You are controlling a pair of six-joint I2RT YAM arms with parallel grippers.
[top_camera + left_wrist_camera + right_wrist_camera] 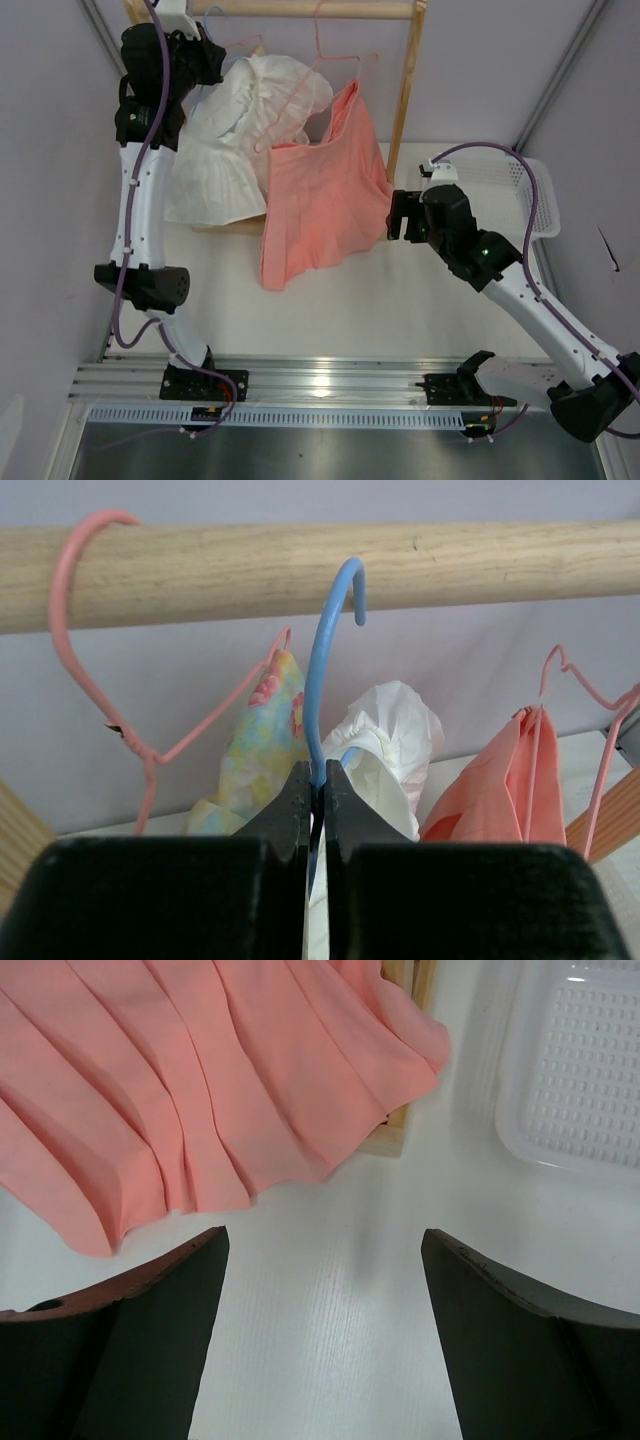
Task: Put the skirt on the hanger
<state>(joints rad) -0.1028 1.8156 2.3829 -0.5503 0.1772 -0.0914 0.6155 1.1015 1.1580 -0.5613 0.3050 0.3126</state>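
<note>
The hanger [314, 680] is clamped by its neck between the left jaws, which are pressed together on the wire just under the hook. From the jaws the neck runs straight up, and the hook is pointed at the wooden rail [180, 575], its open side turned toward the rail's right end. The hook appears to lie in front of the rail rather than over it, though the wrist view cannot settle this. The skirt [235, 130] is draped below the jaws at the far left corner of the worktop [400, 300], beside the salmon garment [320, 200]. The right jaws are spread wide apart near the basket [535, 195], well away from the hanger, so the left arm is the nearer one
</note>
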